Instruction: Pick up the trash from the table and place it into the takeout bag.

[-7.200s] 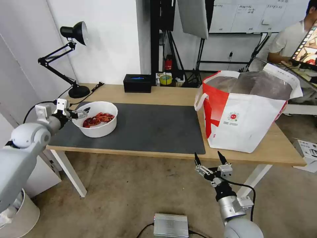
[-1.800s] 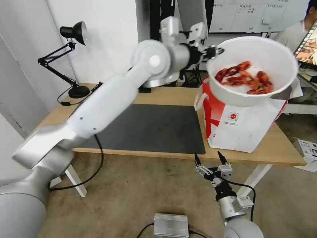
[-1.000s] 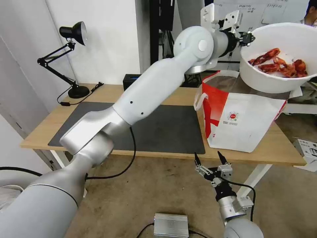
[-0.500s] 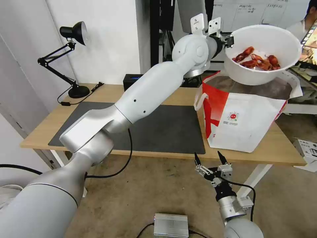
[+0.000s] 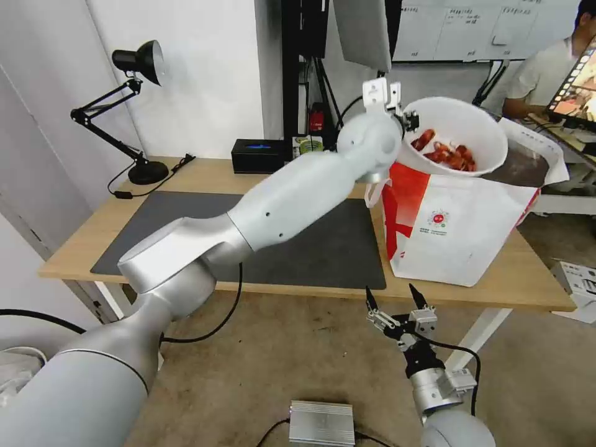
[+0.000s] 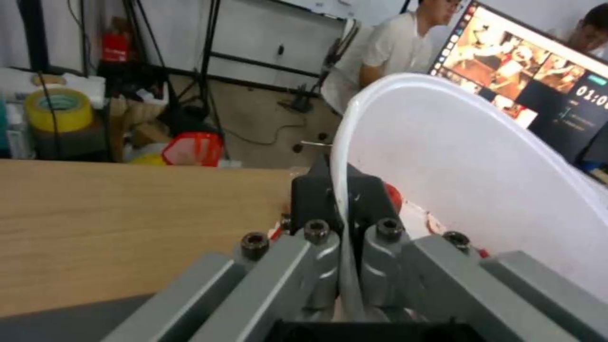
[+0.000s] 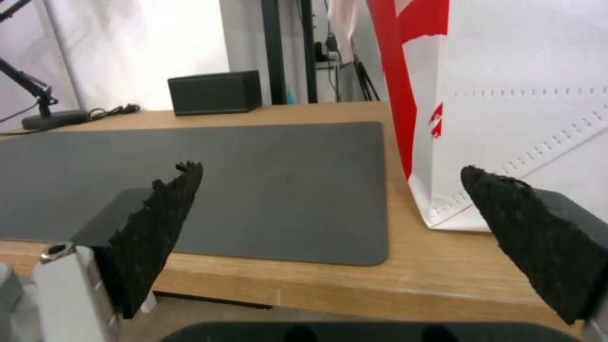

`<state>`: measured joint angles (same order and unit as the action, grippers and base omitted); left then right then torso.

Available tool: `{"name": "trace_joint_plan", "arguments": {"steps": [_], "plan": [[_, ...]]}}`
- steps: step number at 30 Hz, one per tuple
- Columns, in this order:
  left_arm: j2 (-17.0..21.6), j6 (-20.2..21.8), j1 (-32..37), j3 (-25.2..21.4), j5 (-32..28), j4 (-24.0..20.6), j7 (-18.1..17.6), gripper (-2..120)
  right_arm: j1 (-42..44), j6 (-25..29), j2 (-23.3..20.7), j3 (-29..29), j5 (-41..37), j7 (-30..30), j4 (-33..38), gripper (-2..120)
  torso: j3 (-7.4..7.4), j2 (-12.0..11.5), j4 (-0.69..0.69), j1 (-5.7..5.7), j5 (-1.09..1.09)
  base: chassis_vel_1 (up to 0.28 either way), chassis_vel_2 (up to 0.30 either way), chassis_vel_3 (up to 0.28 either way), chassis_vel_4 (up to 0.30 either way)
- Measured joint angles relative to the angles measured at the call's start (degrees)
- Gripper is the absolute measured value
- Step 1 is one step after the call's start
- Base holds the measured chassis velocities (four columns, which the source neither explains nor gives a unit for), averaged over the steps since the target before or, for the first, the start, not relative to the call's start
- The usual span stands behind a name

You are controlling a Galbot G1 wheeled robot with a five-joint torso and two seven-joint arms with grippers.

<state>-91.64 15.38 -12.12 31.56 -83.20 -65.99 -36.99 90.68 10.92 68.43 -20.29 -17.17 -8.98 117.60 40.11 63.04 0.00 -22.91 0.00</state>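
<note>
Head view shows you the big thing to watch: the white bowl (image 5: 456, 136) hangs right at the open top of the takeout bag (image 5: 462, 217), at the side of the mouth nearer the mat. Your left gripper (image 5: 406, 119) holds the bowl by its rim, on the side of the bowl away from the bag's far wall. So the bag's hollow lies below and just past the bowl, and that is the way the bowl would have to go, as far as you can judge.

Left wrist view lets you see the grip up close. The two dark fingers (image 6: 317, 197) are pinched tight on the thin rim of the bowl (image 6: 469, 175), one inside and one outside.

The bowl is round, white and deep. It tips a little, with its open side turned toward you. Red shells (image 5: 448, 154) lie in a small heap at the bottom. A tipped bowl could spill them, so keep it over the foil mouth.

Your left arm is the one at the bag. Your right gripper (image 5: 397, 301) waits low, in front of the table (image 5: 298, 174) edge, with its fingers spread apart and nothing in them. The dark mat (image 5: 310, 239) lies beside the bag.
</note>
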Motion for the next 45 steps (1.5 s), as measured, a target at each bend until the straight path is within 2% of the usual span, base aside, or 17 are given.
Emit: {"name": "trace_joint_plan", "arguments": {"steps": [19, 21, 23, 24, 27, 28, 31, 33, 35, 36, 39, 40, 43, 45], "plan": [[0.1, 1.5, 0.7, 0.6, 1.3, -0.9, -0.1, 0, 0.0, 0.0, 0.0, 0.0, 0.0, 0.0, 0.0, 100, 0.00, 0.0, 0.00, 0.00, 0.00, 0.000, 0.000, 0.000, 0.000], [0.1, 1.6, 0.7, 0.6, 1.3, -1.1, -0.1, 4, 0.0, 0.0, 0.0, 0.0, 0.0, 0.0, 0.0, 100, 0.00, 0.0, 0.00, 0.00, 0.00, 0.000, 0.000, 0.000, 0.000], [0.1, 1.8, 0.7, 0.7, 1.3, -1.1, 0.0, 14, 0.0, 0.0, 0.0, 0.0, 0.0, 0.0, 0.0, 100, 0.00, 0.0, 0.00, 0.00, 0.00, 0.000, 0.000, 0.000, 0.000], [0.1, 1.8, 0.7, 0.7, 1.3, -1.1, 0.0, 14, 0.0, 0.0, 0.0, 0.0, 0.0, 0.0, 0.0, 100, 0.00, 0.0, 0.00, 0.00, 0.00, 0.000, 0.000, 0.000, 0.000], [0.1, 1.9, 0.8, 0.7, 1.2, -1.1, 0.2, 30, 0.0, 0.0, 0.0, 0.0, 0.0, 0.0, 0.0, 100, 0.00, 0.0, 0.00, 0.00, 0.00, 0.000, 0.000, 0.000, 0.000], [0.1, 1.9, 0.8, 0.7, 1.2, -1.1, 0.2, 30, 0.0, 0.0, 0.0, 0.0, 0.0, 0.0, 0.0, 100, 0.00, 0.0, 0.00, 0.00, 0.00, 0.000, 0.000, 0.000, 0.000], [0.1, 1.9, 0.8, 0.9, 1.2, -1.2, 0.6, 45, 0.0, 0.0, 0.0, 0.0, 0.0, 0.0, 0.0, 100, 0.00, 0.0, 0.00, 0.00, 0.00, 0.000, 0.000, 0.000, 0.000], [0.1, 1.9, 0.8, 1.0, 1.2, -1.2, 0.8, 48, 0.0, 0.0, 0.0, 0.0, 0.0, 0.0, 0.0, 100, 0.00, 0.0, 0.00, 0.00, 0.00, 0.000, 0.000, 0.000, 0.000], [0.1, 1.9, 0.9, 1.1, 1.2, -1.2, 1.0, 60, 0.0, 0.0, 0.0, 0.0, 0.0, 0.0, 0.0, 100, 0.00, 0.0, 0.00, 0.00, 0.00, 0.000, 0.000, 0.000, 0.000], [0.1, 1.9, 0.9, 1.1, 1.2, -1.2, 1.0, 60, 0.0, 0.0, 0.0, 0.0, 0.0, 0.0, 0.0, 100, 0.00, 0.0, 0.00, 0.00, 0.00, 0.000, 0.000, 0.000, 0.000], [0.1, 1.9, 0.9, 1.2, 1.2, -1.3, 1.3, 74, 0.0, 0.0, 0.0, 0.0, 0.0, 0.0, 0.0, 100, 0.00, 0.0, 0.00, 0.00, 0.00, 0.000, 0.000, 0.000, 0.000], [0.1, 1.9, 0.9, 1.2, 1.2, -1.3, 1.3, 74, 0.0, 0.0, 0.0, 0.0, 0.0, 0.0, 0.0, 100, 0.00, 0.0, 0.00, 0.00, 0.00, 0.000, 0.000, 0.000, 0.000], [0.1, 1.9, 0.9, 1.3, 1.3, -1.5, 1.7, 89, 0.0, 0.0, 0.0, 0.0, 0.0, 0.0, 0.0, 100, 0.00, 0.0, 0.00, 0.00, 0.00, 0.000, 0.000, 0.000, 0.000], [0.1, 1.9, 0.9, 1.3, 1.5, -1.5, 2.0, 92, 0.0, 0.0, 0.0, 0.0, 0.0, 0.0, 0.0, 100, 0.00, 0.0, 0.00, 0.00, 0.00, 0.000, 0.000, 0.000, 0.000]]}}
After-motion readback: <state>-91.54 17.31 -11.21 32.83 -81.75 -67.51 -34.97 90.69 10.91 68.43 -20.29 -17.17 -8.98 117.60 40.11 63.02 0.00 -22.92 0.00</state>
